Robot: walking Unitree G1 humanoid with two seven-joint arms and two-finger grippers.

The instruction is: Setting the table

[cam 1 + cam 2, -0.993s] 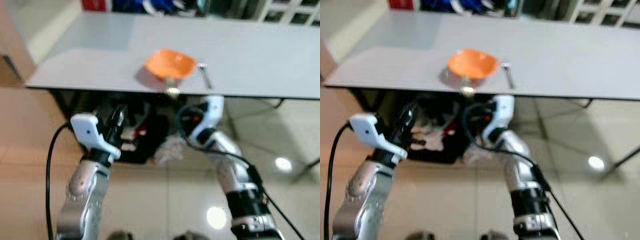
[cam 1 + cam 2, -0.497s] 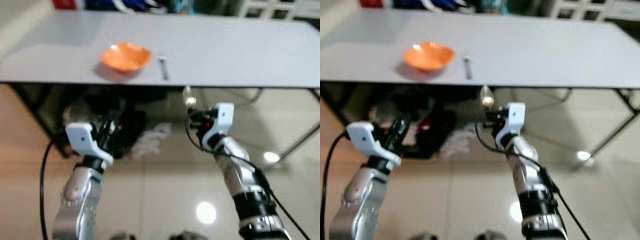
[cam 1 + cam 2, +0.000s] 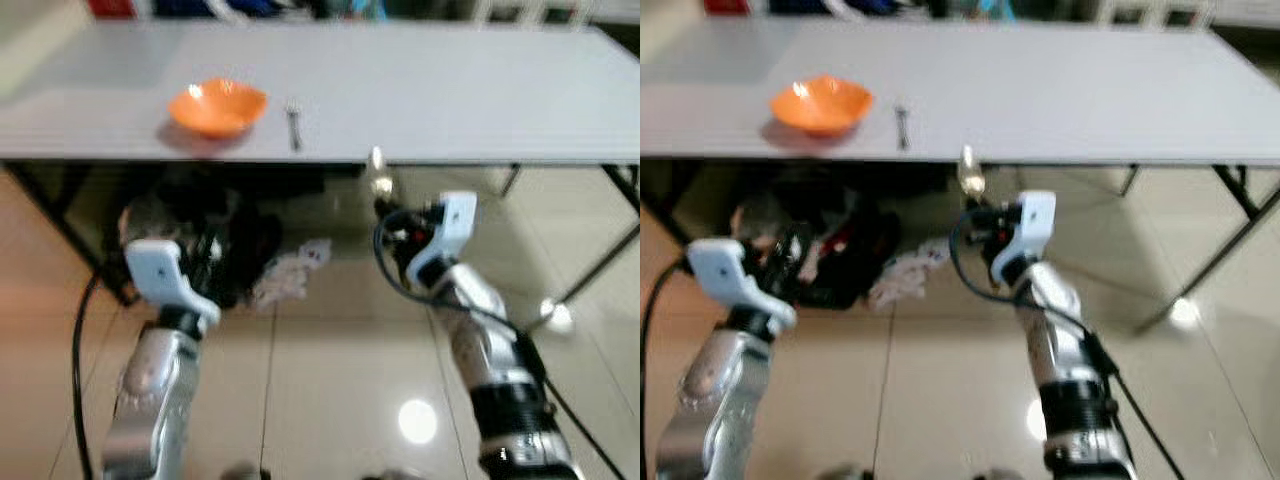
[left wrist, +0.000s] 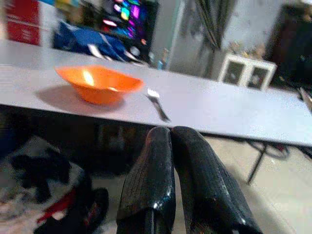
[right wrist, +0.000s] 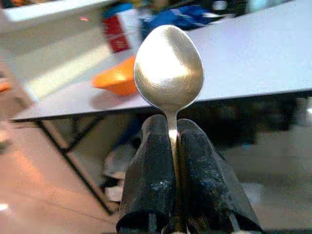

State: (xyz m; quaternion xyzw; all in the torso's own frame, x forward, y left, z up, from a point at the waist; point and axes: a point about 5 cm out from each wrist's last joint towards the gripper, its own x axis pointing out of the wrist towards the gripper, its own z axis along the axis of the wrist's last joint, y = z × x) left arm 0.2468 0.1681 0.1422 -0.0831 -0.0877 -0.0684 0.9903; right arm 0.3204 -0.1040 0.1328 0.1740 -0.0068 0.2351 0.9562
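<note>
An orange bowl point(image 3: 218, 105) sits near the front left of the long grey table point(image 3: 450, 100), with a metal fork point(image 3: 293, 122) lying just to its right. My right gripper point(image 5: 169, 122) is shut on the handle of a silver spoon point(image 5: 168, 68), which points forward. It hangs in front of the table's front edge, about level with the top and to the right of the fork; the spoon point(image 3: 377, 170) shows there too. My left gripper point(image 4: 170, 134) is shut and empty, held in front of the table, short of the bowl.
Dark bags point(image 3: 200, 235) and a crumpled white cloth point(image 3: 290, 280) lie on the floor under the table. Slanted table legs point(image 3: 600, 260) stand at the right. The tiled floor point(image 3: 330, 400) is glossy, with light reflections.
The whole view has shifted, so the bowl and fork now sit further left. Relative to them, the spoon in my right gripper has gone from before the bowl to right of the fork.
</note>
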